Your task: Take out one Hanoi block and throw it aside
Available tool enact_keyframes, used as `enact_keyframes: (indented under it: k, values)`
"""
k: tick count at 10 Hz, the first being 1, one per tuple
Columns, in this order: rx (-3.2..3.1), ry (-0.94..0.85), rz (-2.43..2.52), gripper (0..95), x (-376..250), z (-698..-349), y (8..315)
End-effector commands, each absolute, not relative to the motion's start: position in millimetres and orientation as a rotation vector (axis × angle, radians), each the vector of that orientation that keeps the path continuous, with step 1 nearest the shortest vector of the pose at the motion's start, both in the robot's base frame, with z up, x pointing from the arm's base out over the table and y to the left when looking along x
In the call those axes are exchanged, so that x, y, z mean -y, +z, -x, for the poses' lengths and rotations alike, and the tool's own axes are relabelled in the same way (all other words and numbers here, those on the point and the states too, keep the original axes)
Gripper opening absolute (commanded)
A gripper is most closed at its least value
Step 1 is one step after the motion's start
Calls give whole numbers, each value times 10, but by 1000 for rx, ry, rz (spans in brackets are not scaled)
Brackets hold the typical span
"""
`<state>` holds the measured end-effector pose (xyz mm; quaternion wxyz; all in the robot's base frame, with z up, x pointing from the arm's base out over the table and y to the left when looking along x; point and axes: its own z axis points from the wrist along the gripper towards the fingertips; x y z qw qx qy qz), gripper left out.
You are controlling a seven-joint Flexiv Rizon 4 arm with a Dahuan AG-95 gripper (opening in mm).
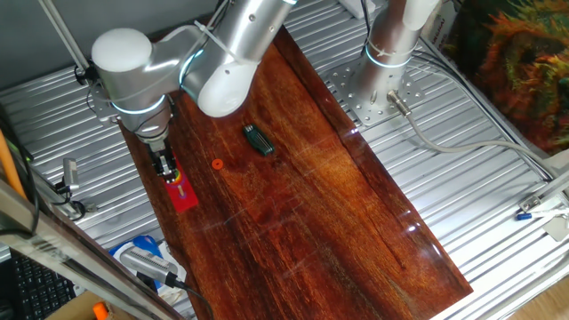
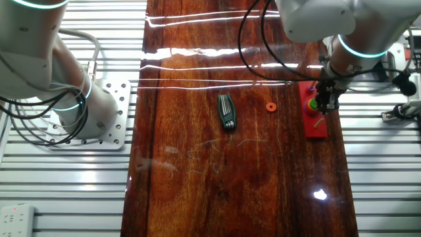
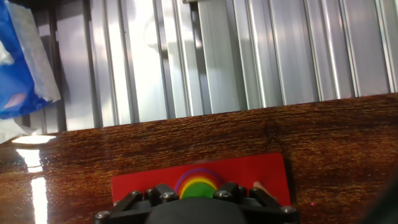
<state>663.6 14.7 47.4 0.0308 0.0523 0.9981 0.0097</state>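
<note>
Green ring point(image 3: 198, 188) atop stack, directly under claw point(image 3: 198, 198); claw's grip state unclear.

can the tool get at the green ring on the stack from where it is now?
Probably yes. The tool sits directly over the stacked rings on the red base, and the green ring lies between its fingers as the topmost visible. Nothing else crowds the stack.

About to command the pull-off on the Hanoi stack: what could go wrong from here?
1. The claw sits right over the stacked rings; from the hand view I cannot tell that it would take only the green block, so it might lift others too.
2. The red base lies near the table edge and could get dragged along.
</note>
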Motion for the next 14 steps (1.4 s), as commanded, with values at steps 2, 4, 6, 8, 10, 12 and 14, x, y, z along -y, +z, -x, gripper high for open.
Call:
enact_keyframes:
  k: [2, 4, 6, 8, 10, 12, 14]
  values:
    - [-3070, 105, -172, 190, -146, -6627, 486]
    - [-3068, 101, -169, 190, -146, -6627, 486]
    - [-3068, 93, -168, 190, -147, -6626, 496]
    - [-3072, 88, -169, 190, -163, -6614, 598]
    - [-3073, 87, -170, 190, -183, -6600, 701]
    - [-3073, 88, -169, 190, -200, -6582, 798]
    - [-3075, 88, -166, 190, -201, -6541, 937]
